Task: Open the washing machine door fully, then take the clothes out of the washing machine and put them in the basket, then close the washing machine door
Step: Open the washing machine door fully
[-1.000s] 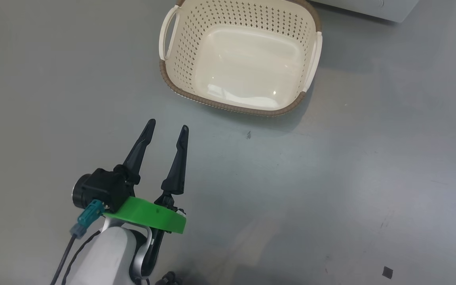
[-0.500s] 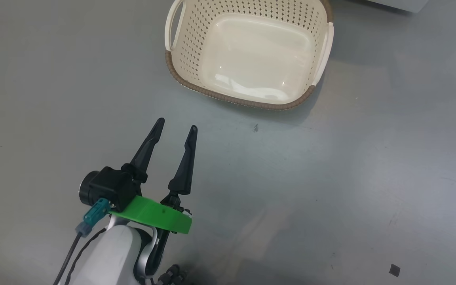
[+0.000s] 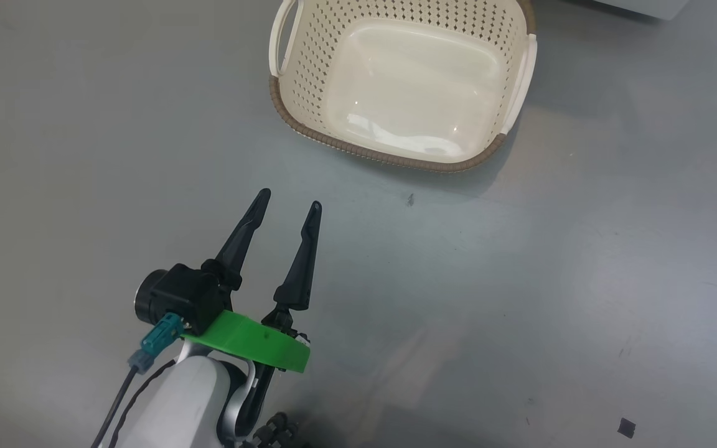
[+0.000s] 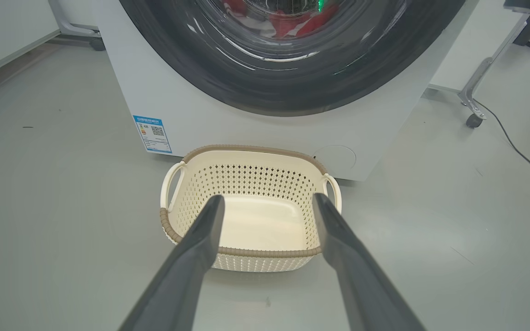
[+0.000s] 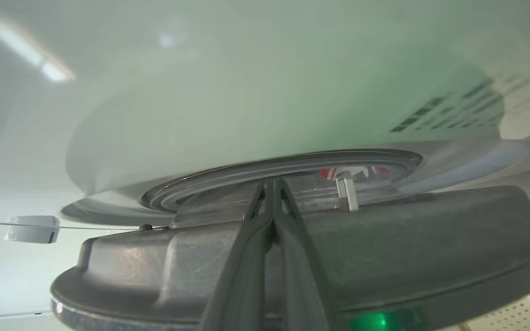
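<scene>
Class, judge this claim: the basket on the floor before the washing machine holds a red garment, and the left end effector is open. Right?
One error: the basket is empty, as the head view shows. It does stand before the washing machine, and the left end effector is open.

Bright, even light glares off the basket (image 3: 414, 93); right wrist view blurs.

There is one basket (image 3: 396, 158) at the top centre of the head view, with two handles (image 3: 284, 37). At the top of the left wrist view are one washing machine (image 4: 246, 124), one washing machine door (image 4: 292, 87), one blue label (image 4: 152, 134) and red clothes (image 4: 288, 25) too bunched to count. There are two grippers, the left gripper (image 3: 290, 199) and the right gripper (image 5: 272, 184), each with two fingers (image 3: 243, 236).
</scene>
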